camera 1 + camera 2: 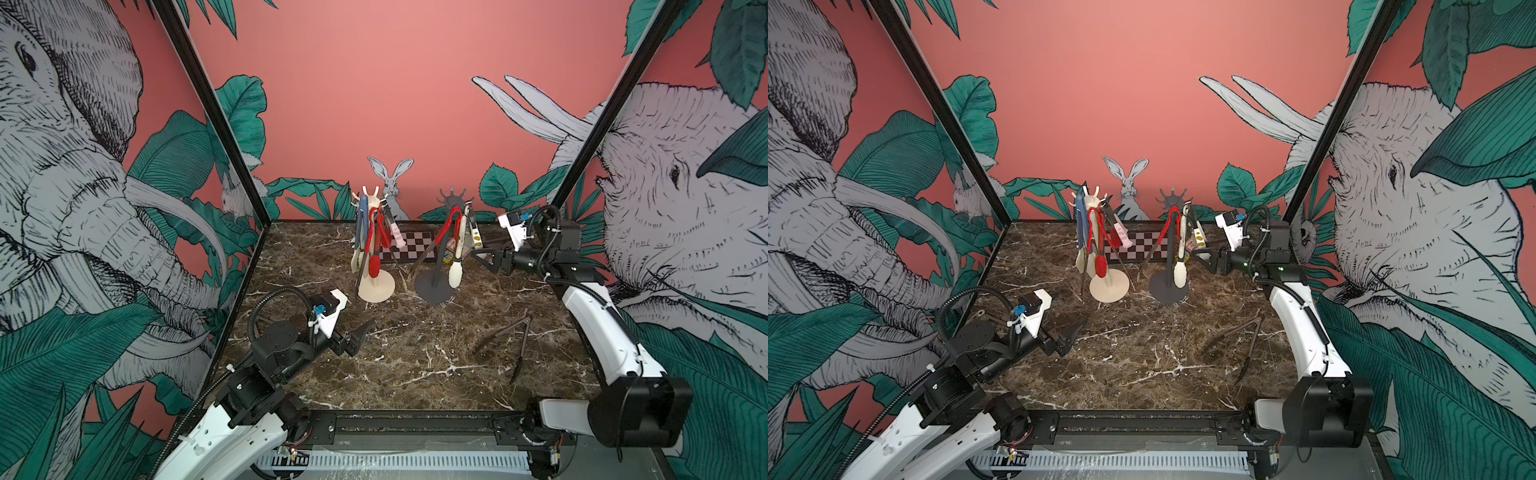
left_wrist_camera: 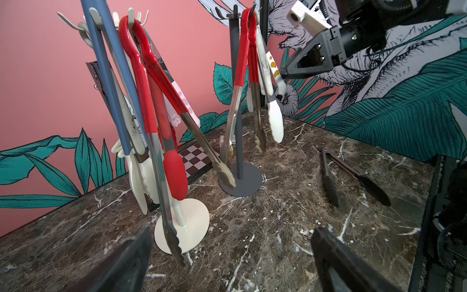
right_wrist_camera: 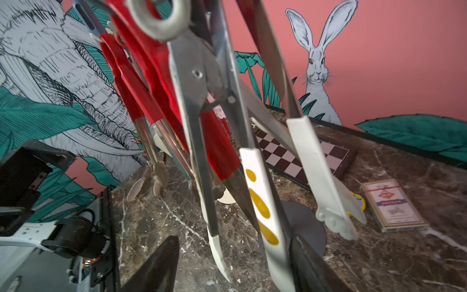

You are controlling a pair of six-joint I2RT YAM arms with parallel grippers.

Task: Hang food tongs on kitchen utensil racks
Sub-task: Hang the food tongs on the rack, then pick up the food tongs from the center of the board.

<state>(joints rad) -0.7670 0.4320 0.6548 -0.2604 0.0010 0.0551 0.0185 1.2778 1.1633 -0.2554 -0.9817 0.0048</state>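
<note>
In both top views the cream rack (image 1: 376, 289) and the dark grey rack (image 1: 434, 289) stand side by side toward the back of the marble bench (image 1: 415, 374), both hung with tongs. One black-tipped pair (image 1: 525, 336) lies flat on the bench near the right arm. The left gripper (image 1: 360, 331) sits low in front of the cream rack. The right gripper (image 1: 482, 252) is raised beside the grey rack's tongs.

In the left wrist view that gripper's jaws are spread wide with nothing between them. Blue-armed tongs (image 2: 106, 75) and red-handled tongs (image 2: 141, 83) hang from the cream rack.

In the right wrist view the jaws stand apart. A hanging pair's white yellow-dotted arm (image 3: 260, 202) passes between them, close to one finger; whether it touches I cannot tell. A checkered board (image 3: 303, 156) lies behind
</note>
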